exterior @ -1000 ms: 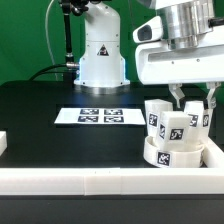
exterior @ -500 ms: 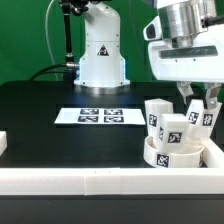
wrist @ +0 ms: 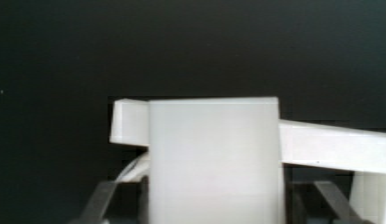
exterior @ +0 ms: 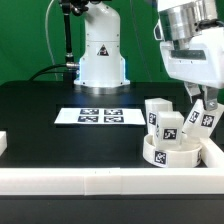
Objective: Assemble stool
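The seat (exterior: 170, 152) lies flat on the black table (exterior: 60, 135), its round face up, tucked into the corner of the white rail (exterior: 100, 180) that runs along the table's near edge. Three legs rise from the seat. The two on the side nearer the marker board (exterior: 100, 116), one leg (exterior: 156, 110) behind and another leg (exterior: 170, 127) in front, stand about upright with their long axes vertical. The third leg (exterior: 203, 118), on the side of the seat away from the board, leans with its top tipped outward, away from the seat's middle. All the parts are white plastic, blocky, with black-and-white square tags on their faces; the seat's rim carries tags too. The pincer (exterior: 200, 104) comes down over the tilted leg, its fingers (exterior: 190, 97) on either side of the leg's upper end and closed on it. In the wrist view that leg (wrist: 216, 160) fills the lower frame as a pale slab against the dark table, with grey finger tips showing on both sides of it. Compared with a second ago, the arm has swung away from the board and tilted, and the gripped leg, which then stood nearly straight, now leans; the seat has turned a little, and the front leg has shifted with it.
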{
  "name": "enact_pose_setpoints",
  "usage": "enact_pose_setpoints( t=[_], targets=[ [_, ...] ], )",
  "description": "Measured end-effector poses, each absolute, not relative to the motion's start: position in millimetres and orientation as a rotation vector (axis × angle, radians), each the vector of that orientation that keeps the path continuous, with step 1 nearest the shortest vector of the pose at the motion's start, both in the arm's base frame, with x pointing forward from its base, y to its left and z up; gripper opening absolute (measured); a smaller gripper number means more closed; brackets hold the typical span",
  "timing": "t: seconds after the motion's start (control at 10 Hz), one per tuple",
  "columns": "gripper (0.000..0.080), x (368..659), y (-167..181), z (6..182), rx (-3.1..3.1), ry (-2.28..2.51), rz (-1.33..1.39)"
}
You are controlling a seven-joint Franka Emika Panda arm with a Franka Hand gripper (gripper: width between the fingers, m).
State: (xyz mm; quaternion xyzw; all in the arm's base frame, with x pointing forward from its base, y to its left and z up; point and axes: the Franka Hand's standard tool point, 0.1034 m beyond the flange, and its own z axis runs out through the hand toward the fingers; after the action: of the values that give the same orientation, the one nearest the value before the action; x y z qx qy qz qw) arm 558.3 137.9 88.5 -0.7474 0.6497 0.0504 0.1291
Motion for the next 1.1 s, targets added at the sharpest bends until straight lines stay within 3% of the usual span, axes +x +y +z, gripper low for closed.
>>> enact_pose_setpoints(
  t=[0.1, 0.2, 0.3, 0.7, 1.1],
  targets=[
    [0.0337, 558.1, 138.5, 88.4, -2.184, 1.875, 0.145],
    [0.0519, 558.2, 138.4, 88.4, -2.196, 1.859, 0.143],
    [0.0608, 561.5, 133.2, 90.0, -2.253, 1.775, 0.125],
    [0.0647, 570.1, 131.6, 106.8, -2.341, 1.61, 0.086],
    [0.0649, 567.7, 140.0, 106.2, -2.563, 1.256, 0.024]
  ],
)
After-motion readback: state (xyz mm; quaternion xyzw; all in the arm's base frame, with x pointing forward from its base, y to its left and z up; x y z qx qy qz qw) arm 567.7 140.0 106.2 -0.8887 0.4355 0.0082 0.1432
